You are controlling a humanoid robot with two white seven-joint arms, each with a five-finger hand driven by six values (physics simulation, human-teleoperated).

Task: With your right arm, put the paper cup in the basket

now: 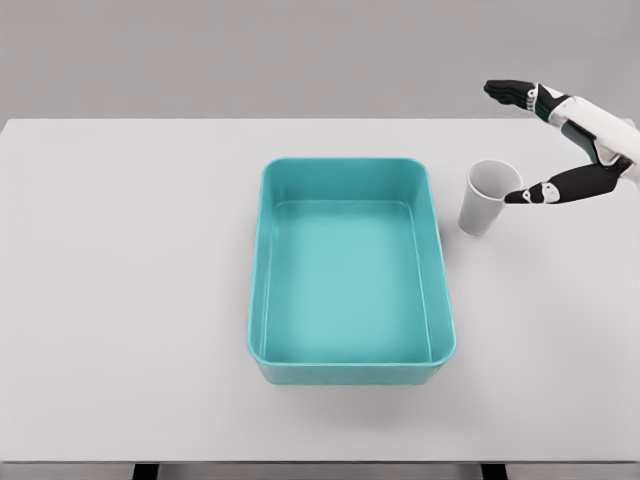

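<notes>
A white paper cup [488, 197] stands upright on the pale table [120, 300], its open mouth facing up and a little toward the camera, its body narrowing toward the base. It sits just off the right side of the teal basket [347, 360], at about two o'clock from the basket's middle, close to the upper right corner of the rim but apart from it, with a thin strip of table showing between the two. The basket is a shallow rectangular tub with rounded corners, set near the middle of the table with its long sides running away from the camera. The right hand [550, 140] comes in from the right edge of the head view, at about three o'clock from the cup. Its fingers [512, 93] are spread wide and hold nothing: the upper dark fingers reach out to the left well above and beyond the cup, at about one o'clock from it, while the thumb [545, 189] stretches lower, its tip right at the cup's rim on the right side. Whether that tip truly touches the rim or only lines up with it cannot be told from this view. The cup lies between the basket and the hand, in front of the open span of the hand
</notes>
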